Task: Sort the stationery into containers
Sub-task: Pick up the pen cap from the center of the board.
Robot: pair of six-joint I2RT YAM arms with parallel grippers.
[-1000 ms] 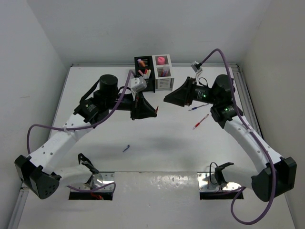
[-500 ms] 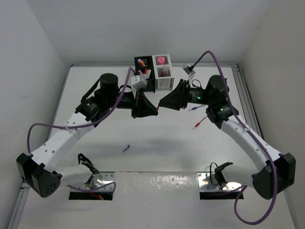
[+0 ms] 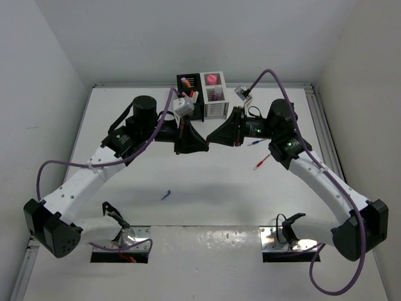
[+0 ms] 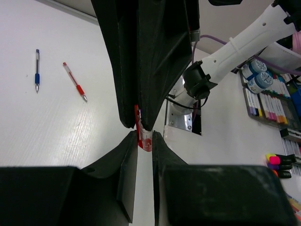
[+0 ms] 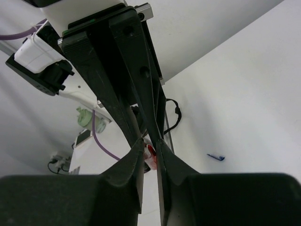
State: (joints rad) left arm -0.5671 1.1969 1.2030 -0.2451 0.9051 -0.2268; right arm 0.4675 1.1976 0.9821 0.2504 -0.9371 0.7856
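My two grippers meet tip to tip above the table in front of the containers. The left gripper (image 4: 144,136) is shut on a thin red pen (image 4: 143,139). The right gripper (image 5: 149,143) has its fingers closed on the other end of the same red pen (image 5: 150,157). From above, the left gripper (image 3: 204,143) and the right gripper (image 3: 210,140) almost hide the pen. The joined black holder (image 3: 198,111) and white holder (image 3: 216,110) stand just behind, with a pink piece (image 3: 212,79) in the white one.
On the table to the right lie a blue pen (image 3: 259,142) and another red pen (image 3: 264,160); the left wrist view shows that blue pen (image 4: 36,70) and red pen (image 4: 75,82) too. A small blue bit (image 3: 165,195) lies near the front. Purple cables loop over both arms.
The right arm has swung left until its fingertips met the left gripper's, and its jaws have narrowed onto the red pen. The left arm has barely moved.
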